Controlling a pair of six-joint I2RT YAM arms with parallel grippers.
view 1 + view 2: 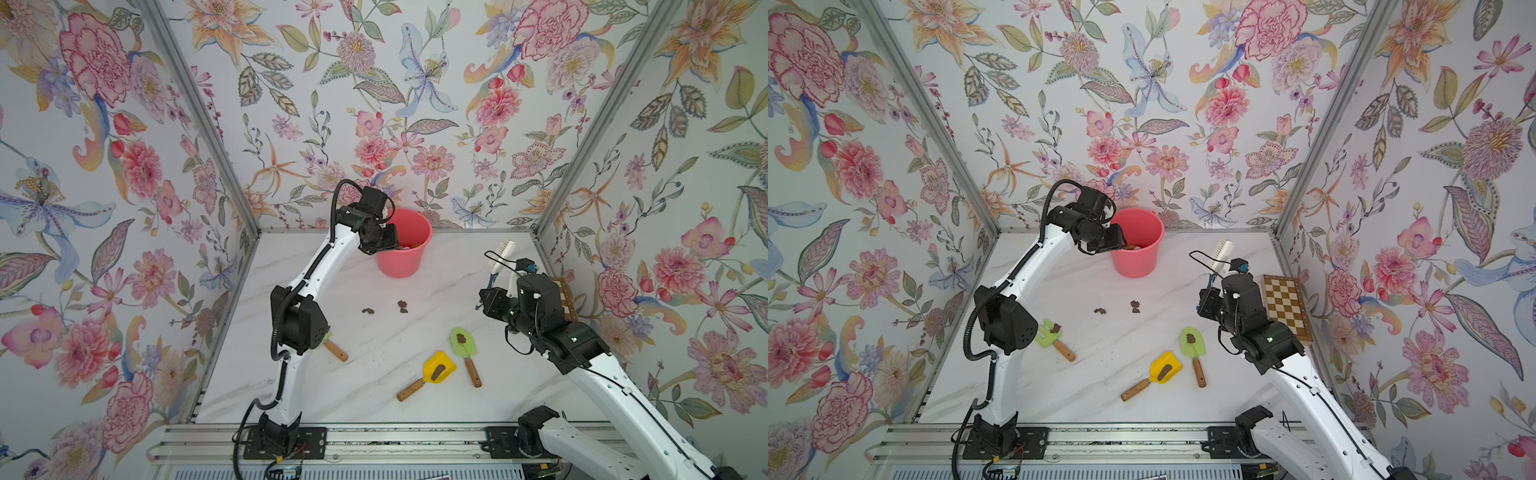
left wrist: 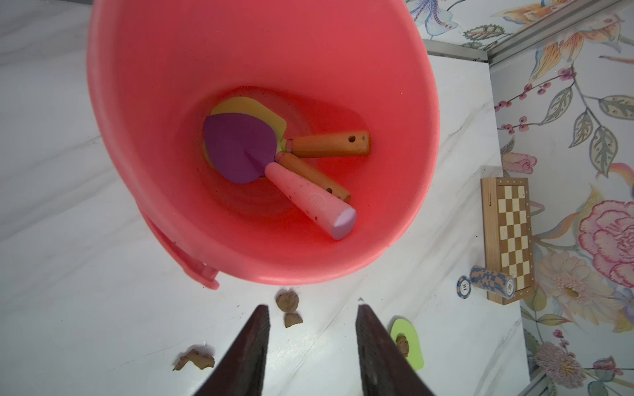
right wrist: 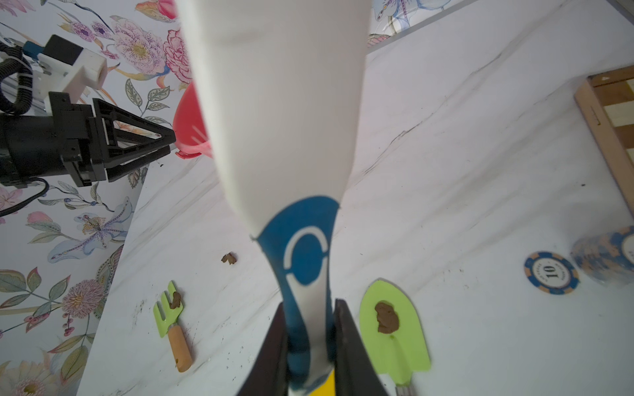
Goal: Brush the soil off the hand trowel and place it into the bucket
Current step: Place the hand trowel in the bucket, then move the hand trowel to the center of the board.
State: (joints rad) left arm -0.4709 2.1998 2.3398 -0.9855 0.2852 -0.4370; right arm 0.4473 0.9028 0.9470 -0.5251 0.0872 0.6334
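We log: left gripper (image 2: 311, 308) spread, empty, coral-pink plastic bucket (image 2: 144, 154) just ahead, holding purple-bladed pink-handled trowel (image 2: 240, 147); right gripper (image 3: 310, 308) pinching white-blue plastic brush (image 3: 274, 103).

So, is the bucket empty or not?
Not empty. In the left wrist view, the bucket holds a purple trowel lying over two wooden-handled tools.

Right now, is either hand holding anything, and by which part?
The right hand grips the brush by its blue-and-white handle end. The left hand, open by the bucket, holds nothing.
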